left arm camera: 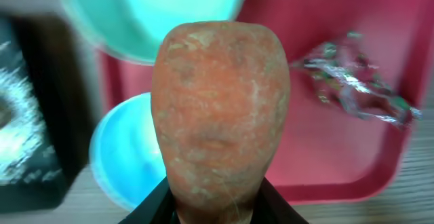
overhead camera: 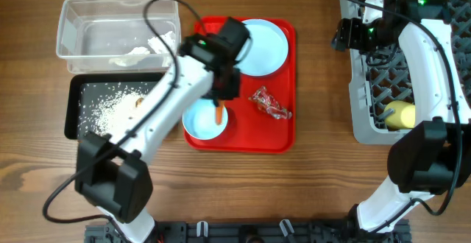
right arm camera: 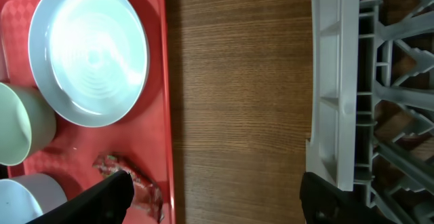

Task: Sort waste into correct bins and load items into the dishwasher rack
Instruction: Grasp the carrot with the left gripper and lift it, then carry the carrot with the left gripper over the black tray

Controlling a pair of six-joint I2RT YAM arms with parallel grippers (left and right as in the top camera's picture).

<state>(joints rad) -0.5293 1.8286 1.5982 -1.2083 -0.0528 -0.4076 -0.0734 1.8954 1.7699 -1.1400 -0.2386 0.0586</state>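
**A:** While the carrot (left arm camera: 220,115) sits clamped by one end in your left gripper (left arm camera: 215,205), how would you list it?

**B:** Item: carrot. Stiff, likely light, skin probably a little slick. Location: over the blue bowl (overhead camera: 202,121) on the red tray (overhead camera: 283,136). Your hold looks adequate; grip firmly. Left arm: reaching diagonally, wrist turned down. Right gripper (right arm camera: 218,198): jaws apart, empty, between tray and rack (right arm camera: 380,81).

Lighting bright and even from above, soft shadows edging the red tray (overhead camera: 283,136); overhead view sharp except for the motion-blurred left arm; left wrist view blurred everywhere behind the very close carrot (left arm camera: 220,115), the wrapper (left arm camera: 356,88) smeared; right wrist view crisp, white glare on the plate (right arm camera: 88,51).
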